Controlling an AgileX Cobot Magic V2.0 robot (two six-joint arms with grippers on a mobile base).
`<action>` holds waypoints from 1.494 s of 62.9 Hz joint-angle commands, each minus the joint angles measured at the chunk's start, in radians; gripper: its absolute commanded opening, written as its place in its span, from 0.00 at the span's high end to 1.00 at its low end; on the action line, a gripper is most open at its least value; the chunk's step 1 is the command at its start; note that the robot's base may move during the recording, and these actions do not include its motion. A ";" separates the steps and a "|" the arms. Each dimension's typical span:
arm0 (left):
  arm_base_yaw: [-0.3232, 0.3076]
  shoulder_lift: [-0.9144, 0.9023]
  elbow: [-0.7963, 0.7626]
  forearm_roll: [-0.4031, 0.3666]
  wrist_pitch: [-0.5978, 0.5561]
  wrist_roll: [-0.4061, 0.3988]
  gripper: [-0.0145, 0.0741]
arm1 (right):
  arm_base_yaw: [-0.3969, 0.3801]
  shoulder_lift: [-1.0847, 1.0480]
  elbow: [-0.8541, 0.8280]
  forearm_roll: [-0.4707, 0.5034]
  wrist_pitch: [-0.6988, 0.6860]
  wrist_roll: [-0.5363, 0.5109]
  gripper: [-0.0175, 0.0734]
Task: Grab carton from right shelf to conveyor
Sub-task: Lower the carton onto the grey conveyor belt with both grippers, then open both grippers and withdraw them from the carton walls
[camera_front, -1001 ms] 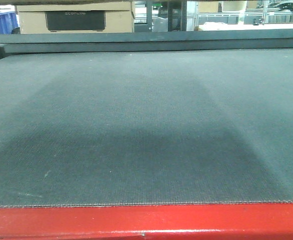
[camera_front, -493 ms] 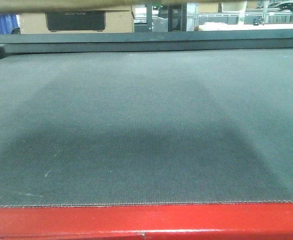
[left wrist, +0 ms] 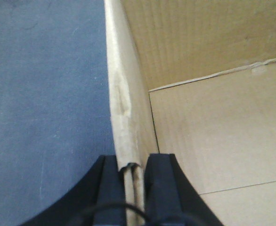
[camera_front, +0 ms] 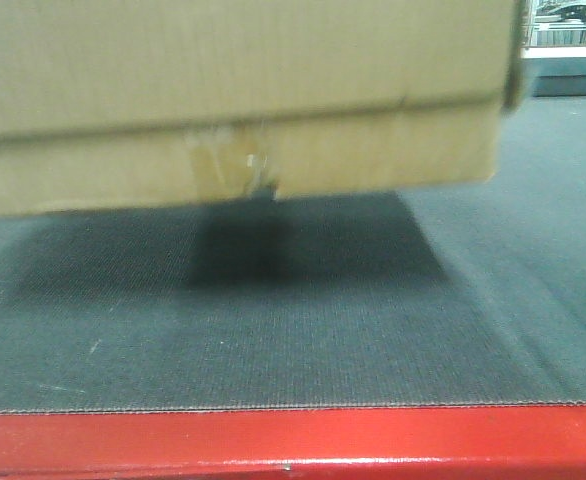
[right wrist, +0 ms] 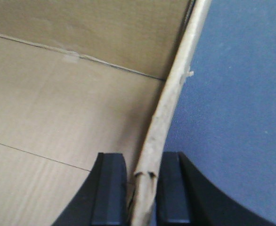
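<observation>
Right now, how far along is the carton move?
Done: the carton hangs over the conveyor, shadow beneath. In hand: left fingers and right fingers each pinch a carton wall. Left: lower it onto the belt and release.

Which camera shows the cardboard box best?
The front-facing view: it shows the carton from outside, taped strip and notch included, over the conveyor. The wrist views show only its inside and a wall edge pinched by the left gripper and right gripper.
</observation>
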 commanded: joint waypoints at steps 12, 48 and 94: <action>0.032 0.080 0.025 -0.025 -0.170 0.003 0.85 | -0.014 0.112 -0.007 0.035 -0.091 0.001 0.88; 0.034 0.049 0.023 -0.031 -0.135 0.003 0.25 | -0.041 0.064 -0.086 0.033 -0.032 0.001 0.18; 0.334 -0.518 0.554 -0.137 -0.357 0.003 0.83 | -0.349 -0.334 0.343 0.033 -0.121 0.001 0.89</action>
